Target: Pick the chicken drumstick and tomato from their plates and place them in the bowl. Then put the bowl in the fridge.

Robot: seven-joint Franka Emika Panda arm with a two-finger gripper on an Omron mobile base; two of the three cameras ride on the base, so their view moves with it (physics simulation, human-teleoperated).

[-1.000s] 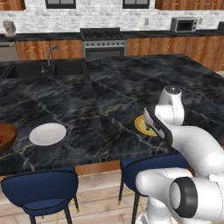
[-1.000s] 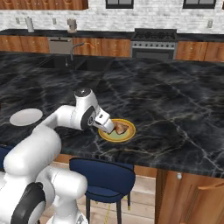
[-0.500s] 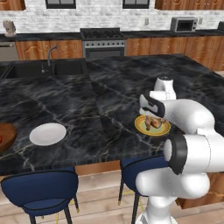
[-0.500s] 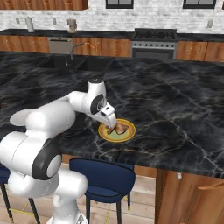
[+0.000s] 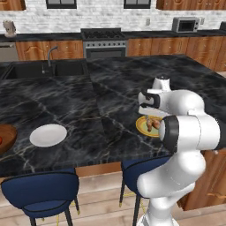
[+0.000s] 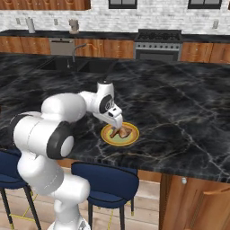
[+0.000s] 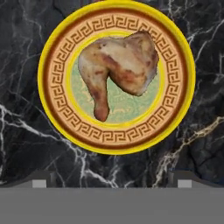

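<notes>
Above yellow plate (image 7: pixel 52 113): jaws spread wide, holding nothing; chicken drumstick (image 7: pixel 120 65) centred beyond fingertips (image 7: pixel 41 178), untouched.

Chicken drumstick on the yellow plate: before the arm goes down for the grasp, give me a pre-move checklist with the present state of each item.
1. Chicken drumstick lies on the yellow plate, nothing covering it: ok.
2. Tool open, nothing between its fingertips: ok.
3. Tool above the plate, looking straight down on it: ok.
4. Tool centred over the drumstick: not ok in the hand view, where the meat sits toward the top of the picture, away from the fingertips.
5. Bowl ready at the far left edge of the counter: ok, though only partly in the left base view.
6. Height left between fingertips and meat: cannot tell.
</notes>
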